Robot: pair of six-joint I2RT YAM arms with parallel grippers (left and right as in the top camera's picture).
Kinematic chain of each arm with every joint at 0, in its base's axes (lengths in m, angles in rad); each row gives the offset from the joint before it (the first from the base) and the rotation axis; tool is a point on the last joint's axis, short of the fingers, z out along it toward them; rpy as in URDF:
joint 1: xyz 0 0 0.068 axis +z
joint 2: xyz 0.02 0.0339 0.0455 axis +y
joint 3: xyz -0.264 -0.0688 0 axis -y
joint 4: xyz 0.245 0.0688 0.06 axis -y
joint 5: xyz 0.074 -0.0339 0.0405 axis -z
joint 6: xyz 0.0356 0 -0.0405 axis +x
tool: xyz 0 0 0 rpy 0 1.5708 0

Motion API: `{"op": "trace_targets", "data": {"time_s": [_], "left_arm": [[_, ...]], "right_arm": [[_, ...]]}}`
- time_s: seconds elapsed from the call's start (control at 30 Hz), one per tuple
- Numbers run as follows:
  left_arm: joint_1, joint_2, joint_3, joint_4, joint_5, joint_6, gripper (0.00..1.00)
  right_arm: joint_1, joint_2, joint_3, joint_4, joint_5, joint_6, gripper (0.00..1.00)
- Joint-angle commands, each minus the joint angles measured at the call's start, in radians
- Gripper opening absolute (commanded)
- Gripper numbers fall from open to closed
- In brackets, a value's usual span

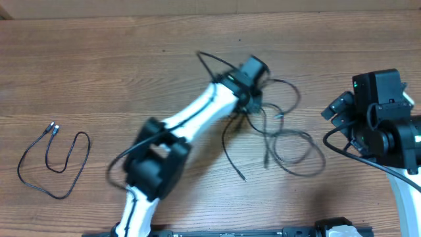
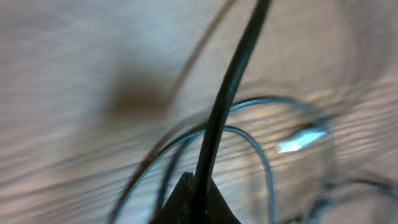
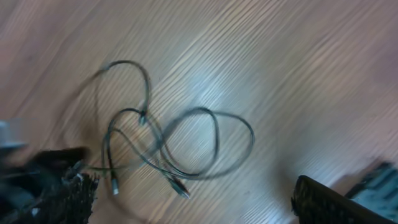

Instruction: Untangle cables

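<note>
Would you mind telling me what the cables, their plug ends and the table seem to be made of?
Cables: thin black cords, probably matte rubber or plastic sheathing; they lie in soft loops.
Plug ends: likely metal, as they look pale and silvery.
Table: wood or wood-look laminate, brown grain with faint sheen; I cannot tell which.

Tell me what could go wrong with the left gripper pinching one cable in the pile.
Pulling the held cable with the left gripper could drag the whole tangle along, since the open right gripper pins nothing down. The crossed loops may also tighten into a knot.
</note>
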Motion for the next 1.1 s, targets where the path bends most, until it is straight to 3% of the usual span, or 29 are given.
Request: {"op": "trace_targets", "data": {"time_s": [0.0, 0.1, 0.27, 0.37, 0.47, 0.73, 0.9, 1.07], "left_arm": [[0.088, -0.313, 0.081, -0.060, 0.020, 0.014, 0.04], [0.134, -0.469, 0.081, -0.115, 0.078, 0.014, 0.04], [0.161, -0.661, 0.081, -0.219, 0.095, 0.015, 0.04], [0.160, -0.736, 0.081, -0.255, 0.095, 0.015, 0.04], [0.160, -0.779, 0.081, -0.267, 0.095, 0.014, 0.04], [0.160, -0.781, 0.081, -0.264, 0.095, 0.014, 0.04], [0.160, -0.774, 0.081, -0.177, 0.116, 0.006, 0.04], [0.160, -0.774, 0.081, -0.134, 0.209, 0.009, 0.04]], "right_arm": [[-0.003, 0.000, -0.078, 0.047, -0.188, 0.003, 1.00], [-0.002, 0.000, -0.166, 0.114, -0.298, -0.016, 1.00], [-0.002, 0.000, -0.292, 0.312, -0.621, -0.185, 1.00], [-0.002, 0.000, -0.343, 0.462, -0.876, -0.290, 1.00], [-0.002, 0.000, -0.366, 0.551, -1.008, -0.294, 1.00], [0.045, 0.000, -0.373, 0.579, -1.099, -0.313, 1.00], [0.143, 0.000, -0.373, 0.582, -1.100, -0.257, 1.00], [0.220, 0.002, -0.373, 0.713, -1.060, -0.286, 1.00]]}}
